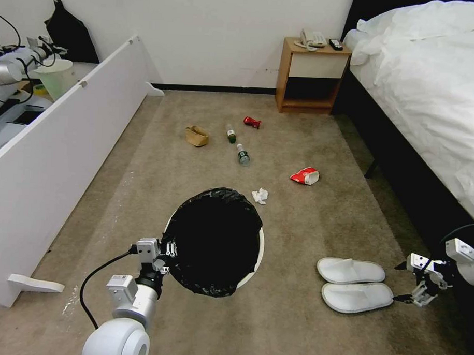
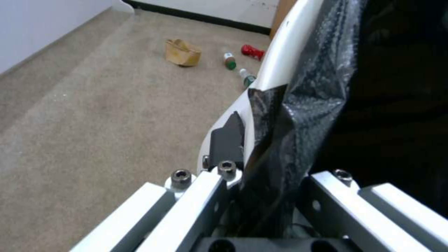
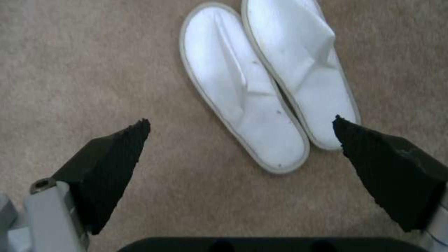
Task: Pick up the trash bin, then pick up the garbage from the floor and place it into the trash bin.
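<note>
The trash bin (image 1: pixel 259 249), white with a black bag over its rim, is held at its near-left rim by my left gripper (image 1: pixel 168 251), which is shut on it. In the left wrist view one pad (image 2: pixel 227 140) presses the bin's white wall (image 2: pixel 280 59) from outside, over the bag (image 2: pixel 299 115). My right gripper (image 1: pixel 401 281) hangs open just right of two white slippers (image 1: pixel 350 270) (image 1: pixel 357 297); its wrist view shows the slippers (image 3: pixel 243 94) between its fingertips (image 3: pixel 240 120). Farther off lie a tissue (image 1: pixel 260 195), snack packet (image 1: pixel 305 176), two bottles (image 1: pixel 243 155) (image 1: pixel 231 134), red wrapper (image 1: pixel 252 122) and paper bag (image 1: pixel 197 136).
A long white panel (image 1: pixel 56 155) borders the carpet on the left, with a pale green bin (image 1: pixel 56 78) behind it. A bed (image 1: pixel 431 101) runs along the right. A wooden nightstand (image 1: pixel 310 76) stands against the far wall.
</note>
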